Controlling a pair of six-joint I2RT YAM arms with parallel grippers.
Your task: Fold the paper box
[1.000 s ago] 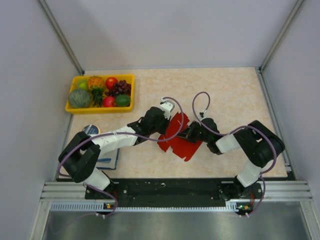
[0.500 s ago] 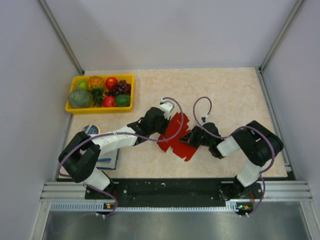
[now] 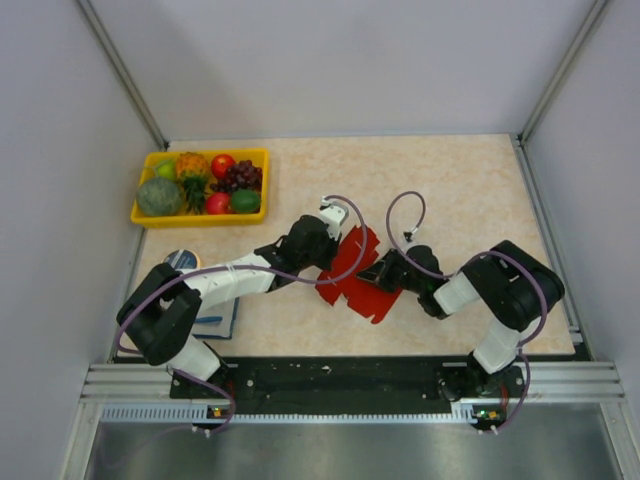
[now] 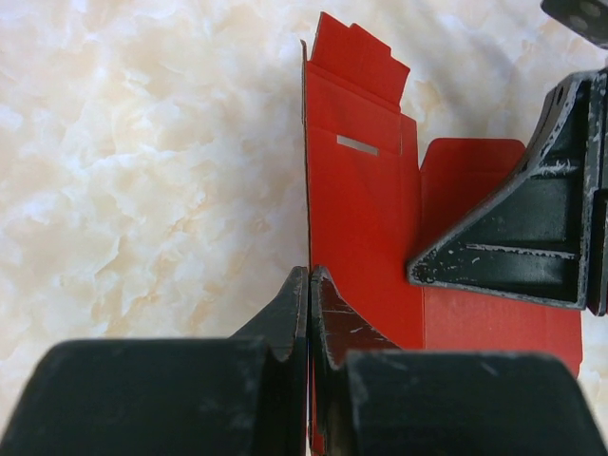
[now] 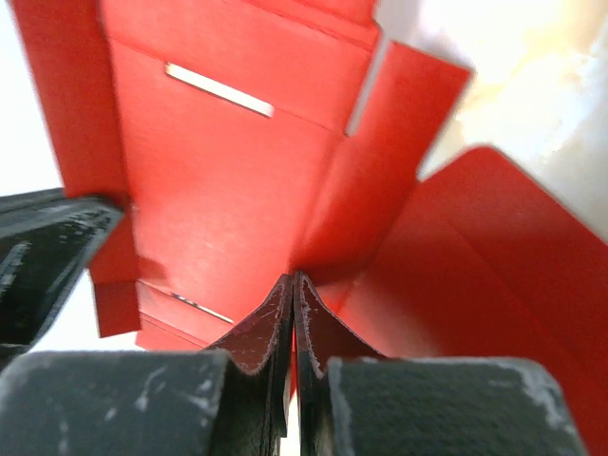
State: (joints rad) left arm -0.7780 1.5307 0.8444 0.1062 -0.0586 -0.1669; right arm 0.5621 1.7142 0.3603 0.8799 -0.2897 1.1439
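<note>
The paper box (image 3: 358, 285) is set near the middle of the counter (image 3: 470, 190), between the left hand (image 3: 332, 262) on its left edge and the right hand (image 3: 368, 272) on its right part. A tray (image 3: 200, 221) of fruit is placed at the far left corner. A notebook (image 3: 216, 322) is laid at the near left, beside the left arm (image 3: 235, 280).

Right gripper (image 5: 292, 281): fingers (image 5: 249, 334) pressed together, tips against a red crease. Paper box (image 5: 228, 190) fills the view, red panels raised, narrow pale slot (image 5: 218, 90) in far panel, rounded flap spreading right. Pale marbled desk (image 5: 537, 85) far right.
</note>
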